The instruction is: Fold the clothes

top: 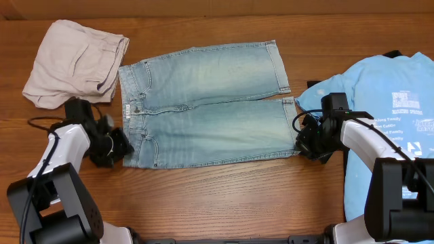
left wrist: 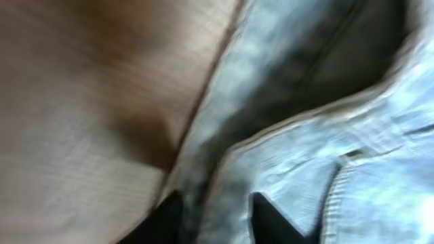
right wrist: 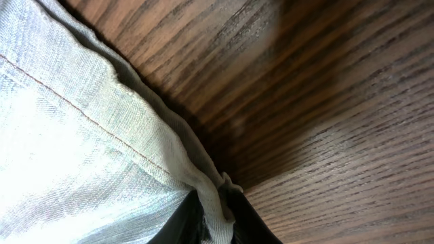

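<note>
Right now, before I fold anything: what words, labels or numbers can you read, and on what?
On the sky-blue T-shirt: several lines of white print, too small to read.
On the jeans: a small white waistband tag, too small to read.
On the beige trousers: no text visible.
Wrist views: none.

Reads as a robotics lab bench, not a home. Evidence: two black-and-white robot arms, left arm and right arm, stand at the near edge of a wood-grain table, with a loose black cable looping off the left one. Clothes are laid out like test pieces: jeans flat mid-table, beige trousers folded far left, sky-blue printed T-shirt on the right. Overhead camera plus one per wrist — a recording rig. The room beyond the table is out of frame.
</note>
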`<state>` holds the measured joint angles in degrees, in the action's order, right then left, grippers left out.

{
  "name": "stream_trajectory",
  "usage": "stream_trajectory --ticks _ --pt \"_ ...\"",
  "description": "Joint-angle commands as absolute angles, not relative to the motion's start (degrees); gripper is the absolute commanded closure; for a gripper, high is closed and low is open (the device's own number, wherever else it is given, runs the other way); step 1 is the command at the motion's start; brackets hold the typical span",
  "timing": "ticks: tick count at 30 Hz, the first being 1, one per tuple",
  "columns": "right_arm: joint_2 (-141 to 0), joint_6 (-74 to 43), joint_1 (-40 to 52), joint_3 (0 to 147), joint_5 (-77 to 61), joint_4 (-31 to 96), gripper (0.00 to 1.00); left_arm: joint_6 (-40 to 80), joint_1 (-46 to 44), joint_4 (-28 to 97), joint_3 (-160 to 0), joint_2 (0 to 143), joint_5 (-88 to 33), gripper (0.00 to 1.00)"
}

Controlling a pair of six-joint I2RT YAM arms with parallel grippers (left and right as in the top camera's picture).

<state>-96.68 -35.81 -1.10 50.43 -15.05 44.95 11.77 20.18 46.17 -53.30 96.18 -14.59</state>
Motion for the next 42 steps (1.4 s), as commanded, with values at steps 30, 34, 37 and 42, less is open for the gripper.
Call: stream_trajectory --ticks 30,34,37,42 --pt "-96.4 -35.6 -2.0 50.1 -10.7 45.5 0.86 12.8 28.9 43.6 -42.9 96.6 -21.5 0.82" --pt "-96.4 -34.5 -2.0 50.6 -10.6 47.5 0.96 12.9 29.0 44.7 -43.4 96.6 -21.9 0.96" --pt "-95.6 -32.7 -2.0 52.6 -9.9 51.8 0.96 12.0 29.6 50.8 -47.9 96.6 -22.1 0.96" --pt "-90.5 -30.6 -2.0 57.0 -9.8 59.4 0.96 8.7 30.4 63.7 -58.4 95.4 -22.1 0.96"
